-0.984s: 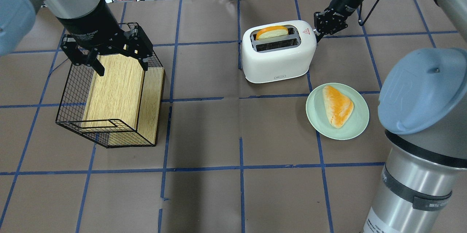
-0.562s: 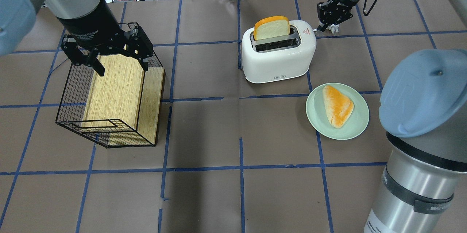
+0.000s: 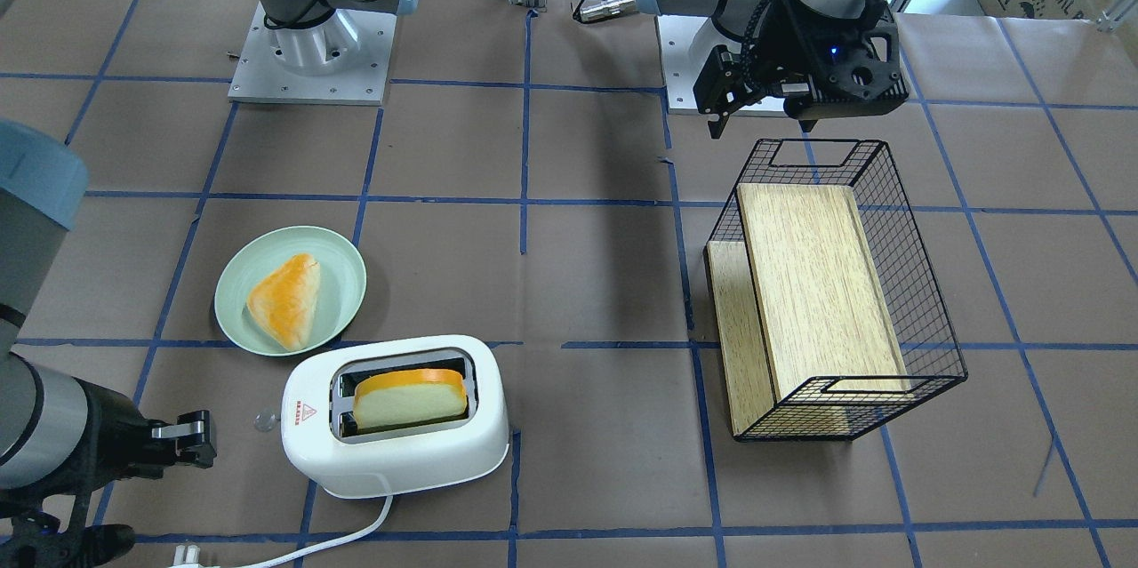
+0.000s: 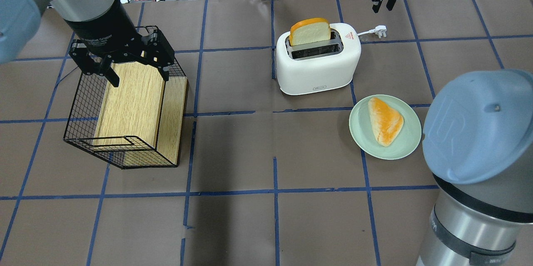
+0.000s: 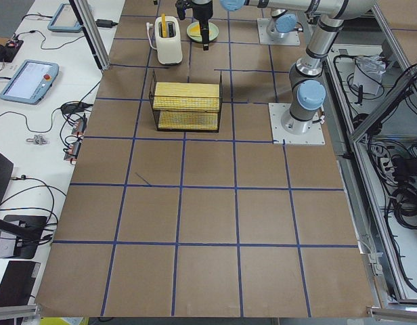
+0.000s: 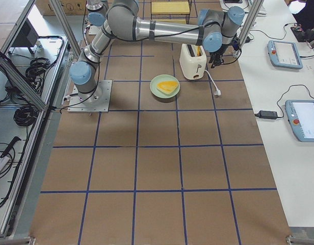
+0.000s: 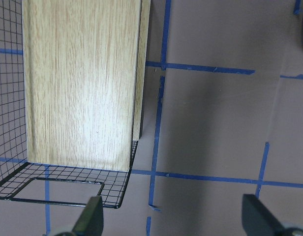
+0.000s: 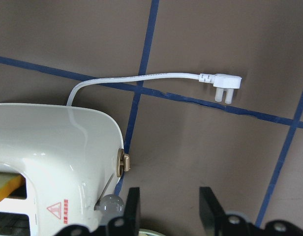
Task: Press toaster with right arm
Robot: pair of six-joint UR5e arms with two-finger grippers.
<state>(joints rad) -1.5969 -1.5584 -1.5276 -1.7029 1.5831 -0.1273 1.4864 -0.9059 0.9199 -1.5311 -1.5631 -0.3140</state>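
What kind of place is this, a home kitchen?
Most likely a robotics lab: arm base plates bolted to a paper-covered table, a blue tape grid, teach pendants on the side bench.

The table (image 4: 233, 153) is being covered by brown paper and divided into squares by blue tape lines (image 4: 275, 191). The toaster (image 4: 318, 66) is standing upright on the far half in the overhead view. Its white cord (image 4: 367, 31) is being trailed across the paper to a plug (image 4: 381, 31) lying flat close by. A pale green plate (image 4: 360, 133) is near the toaster's front right corner. A black wire basket (image 4: 79, 108) is being supported well apart, on the left half. Metal base plates (image 3: 311, 70) are being held at the robot's edge.
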